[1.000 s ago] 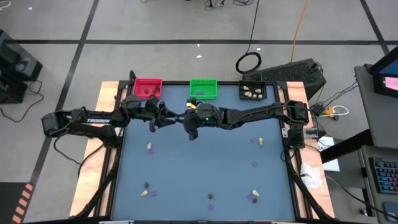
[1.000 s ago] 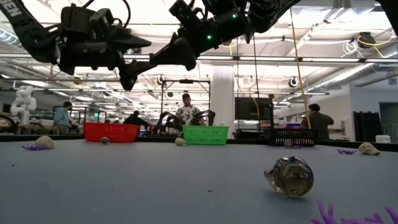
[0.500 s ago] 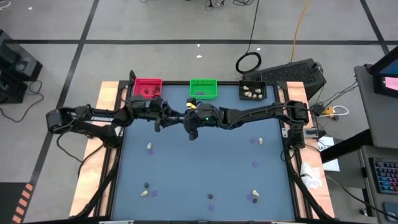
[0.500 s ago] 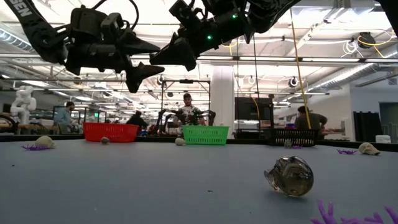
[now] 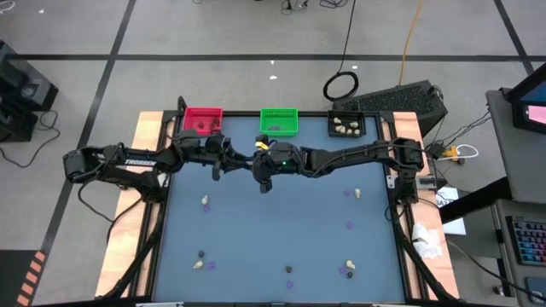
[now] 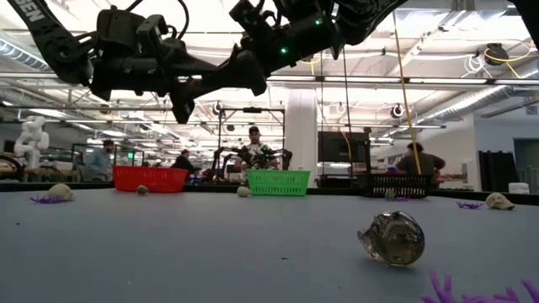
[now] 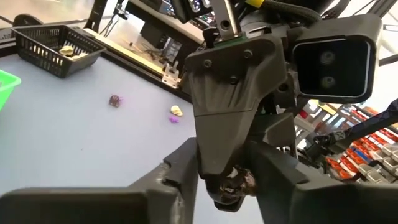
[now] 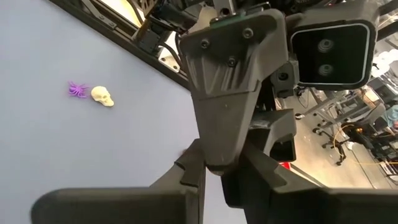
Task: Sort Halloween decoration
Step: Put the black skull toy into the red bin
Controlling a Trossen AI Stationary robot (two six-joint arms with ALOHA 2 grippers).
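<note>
Both grippers meet in the air over the far middle of the table. My right gripper [image 5: 250, 160] comes from the table's right and is shut on a small dark grey-black lump [image 7: 235, 185]. My left gripper [image 5: 239, 159] comes from the left at about the same height, and its fingers are closed in around that lump and the right fingertips. Other trinkets lie loose on the blue table top [image 5: 273, 230]: a cream skull [image 8: 102, 96], a purple spider [image 8: 78, 89] and another dark lump [image 6: 392, 238]. My left gripper has one finger [image 7: 183, 171] on each side of the dark lump, level and coming from the table's left. The far-side finger meets the lump's side [image 7: 250, 182]. The right gripper's finger hides the other side. My right gripper pinches the dark lump [image 7: 227, 186] at its fingertips, coming level from the table's right with a slight downward slant. The lump is lifted clear, high above the table. Its own finger hides most of the place of contact.
A red bin [image 5: 203, 120], a green bin [image 5: 279, 121] and a black bin [image 5: 346, 125] holding cream lumps stand in a row along the far edge. Several trinkets lie scattered toward the near edge and the right. People stand in the room behind.
My left gripper's fingers have closed in from wide open around the tips of my right gripper and the lump. My right gripper has kept still, holding the lump in the air.
</note>
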